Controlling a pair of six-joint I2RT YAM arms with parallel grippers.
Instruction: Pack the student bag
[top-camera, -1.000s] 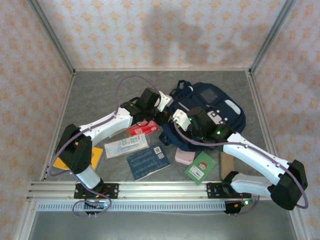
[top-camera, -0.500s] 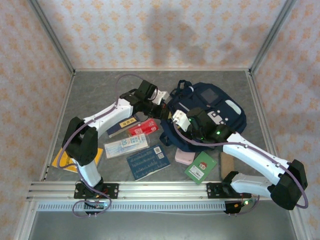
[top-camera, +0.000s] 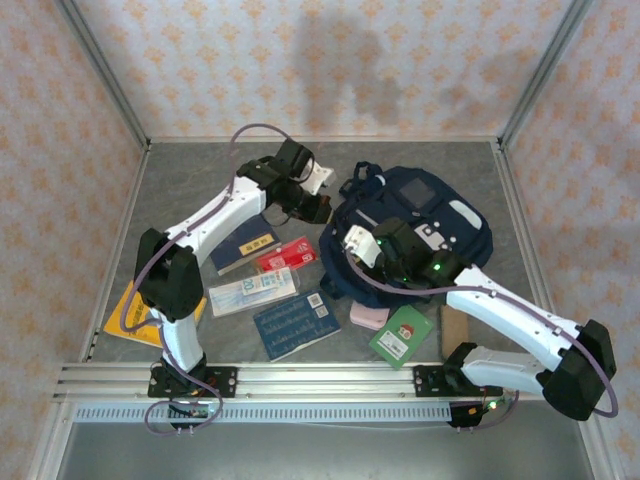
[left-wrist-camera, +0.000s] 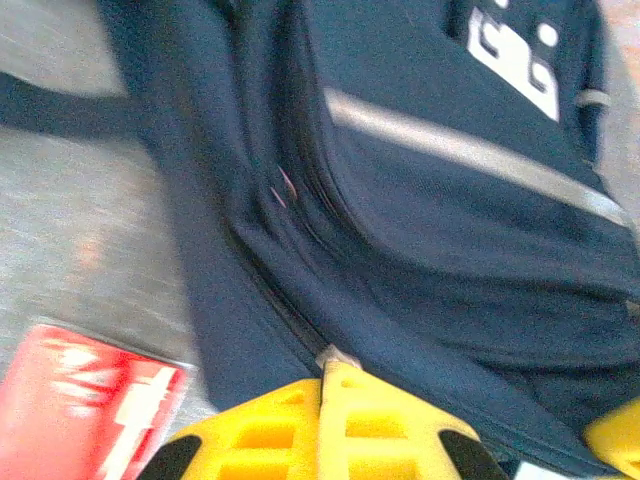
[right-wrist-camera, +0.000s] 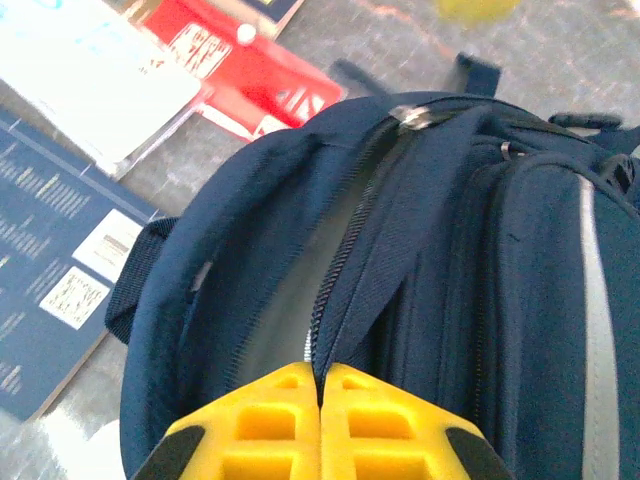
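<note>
Large navy white-striped fabric student bag (top-camera: 440, 215) lay right of centre on grey table (top-camera: 190, 190) | right hand (right-wrist-camera: 320, 385) pinched its zip lip, mouth running away toward left hand (left-wrist-camera: 322, 375) | left hand closed against bag's edge, grip unclear.

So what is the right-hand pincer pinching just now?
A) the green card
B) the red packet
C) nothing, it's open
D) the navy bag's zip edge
D: the right pincer is shut on the zip edge of the navy bag, and the zip line runs straight in between its two yellow halves.
</note>
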